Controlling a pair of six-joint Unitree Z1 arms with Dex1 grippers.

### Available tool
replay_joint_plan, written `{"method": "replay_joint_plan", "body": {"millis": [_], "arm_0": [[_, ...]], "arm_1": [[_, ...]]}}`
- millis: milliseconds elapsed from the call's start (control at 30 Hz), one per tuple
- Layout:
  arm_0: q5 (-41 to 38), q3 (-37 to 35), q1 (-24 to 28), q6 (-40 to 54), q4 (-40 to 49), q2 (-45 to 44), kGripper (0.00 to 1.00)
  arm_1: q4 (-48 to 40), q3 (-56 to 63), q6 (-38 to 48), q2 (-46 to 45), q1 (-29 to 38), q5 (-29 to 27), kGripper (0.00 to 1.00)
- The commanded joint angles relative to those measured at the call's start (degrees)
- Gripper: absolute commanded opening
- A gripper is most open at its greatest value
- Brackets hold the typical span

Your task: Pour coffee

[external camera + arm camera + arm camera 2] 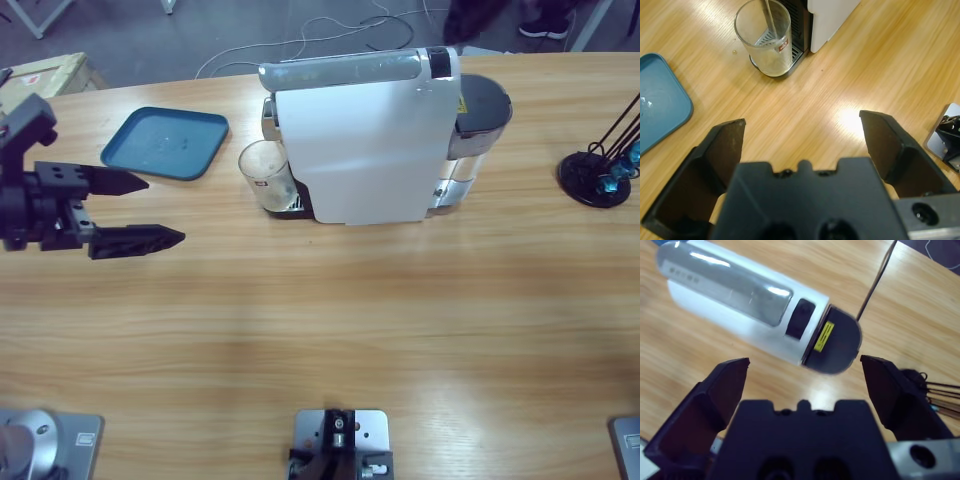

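Now, the things one by one:
Desk: a long wooden desk (330,320) with pale brown boards carries everything.
Coffee machine: a white and silver coffee machine (365,140) stands near the middle of the far side.
Glass: a small clear glass tumbler (266,176) with a dark logo stands upright at the front of the machine, touching its black drip grate.
Coffee: a little pale yellowish-brown coffee (771,62) lies at the bottom of the glass. Only the left wrist view shows it well.
Tray: a flat blue plastic tray (165,142) with round corners lies just beside the glass, not touching it.
Left pincer: the black left pincer (150,210) hangs over the desk, well apart from the glass. Its jaws are wide and hold nothing.
Right pincer: the black right pincer (802,370) shows only in its own wrist view, above the machine. Its jaws are wide too, with nothing between them.
Stand: a black wire stand (598,170) on a round foot sits at the far right.
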Motion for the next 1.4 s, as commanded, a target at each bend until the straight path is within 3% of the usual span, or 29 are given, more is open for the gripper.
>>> {"method": "replay_joint_plan", "body": {"millis": [33,167,300,900,1400], "arm_0": [[0.76,1.68,-0.51,-0.15,0.98,-1.67,1.000],[0.71,2.35,-0.35,-0.31,1.02,-2.43,1.000],[0.43,3.14,-0.33,-0.86,1.02,-2.06,1.000],[0.46,3.14,-0.25,-2.17,0.49,-3.38,1.000],[0.99,1.91,0.07,-2.00,0.66,-5.58,1.000]], "arm_1": [[-15.16,31.83,0.82,-21.04,4.97,1.78,1.000],[-25.08,46.16,-1.70,-28.05,4.97,1.08,1.000],[-30.42,52.67,-3.45,-33.20,4.97,-0.77,1.000],[-32.25,55.86,-3.14,-39.77,4.97,1.08,1.000],[-30.23,55.67,-5.12,-39.23,5.06,2.03,1.000]]}}
